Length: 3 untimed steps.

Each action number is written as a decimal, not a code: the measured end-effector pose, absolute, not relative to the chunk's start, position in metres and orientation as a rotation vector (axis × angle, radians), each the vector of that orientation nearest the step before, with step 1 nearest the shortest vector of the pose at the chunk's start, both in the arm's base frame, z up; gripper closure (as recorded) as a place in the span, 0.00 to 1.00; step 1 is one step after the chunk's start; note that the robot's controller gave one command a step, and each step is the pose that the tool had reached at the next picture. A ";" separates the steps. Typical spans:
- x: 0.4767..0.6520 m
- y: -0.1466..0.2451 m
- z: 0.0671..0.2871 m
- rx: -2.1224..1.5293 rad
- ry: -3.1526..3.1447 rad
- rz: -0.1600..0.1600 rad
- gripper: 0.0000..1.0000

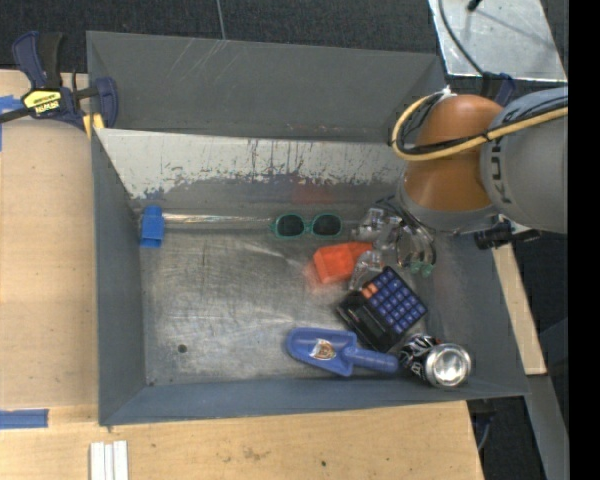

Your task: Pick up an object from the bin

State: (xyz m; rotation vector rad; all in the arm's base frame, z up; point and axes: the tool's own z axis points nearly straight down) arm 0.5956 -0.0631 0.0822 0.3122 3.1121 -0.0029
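My gripper [392,240] hangs low at the right side of the bin, under the arm's wrist. Just to its left lies a small orange block-like thing [332,262], whose right end meets the gripper's tip. A black calculator with blue keys [385,306] lies tilted right below the gripper. A pair of green sunglasses [307,226] rests against the back wall, to the gripper's upper left.
A blue handled tool with a small emblem [335,352] lies along the front wall, and a dark drinks can [440,363] lies in the front right corner. A small blue block [152,225] sits at the back left. The bin floor's left half is bare metal.
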 end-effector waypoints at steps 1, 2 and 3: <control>0.596 -0.058 0.268 0.279 3.116 0.000 1.00; 0.594 -0.058 0.263 0.280 3.125 0.000 1.00; 0.590 -0.062 0.254 0.229 3.129 -0.001 1.00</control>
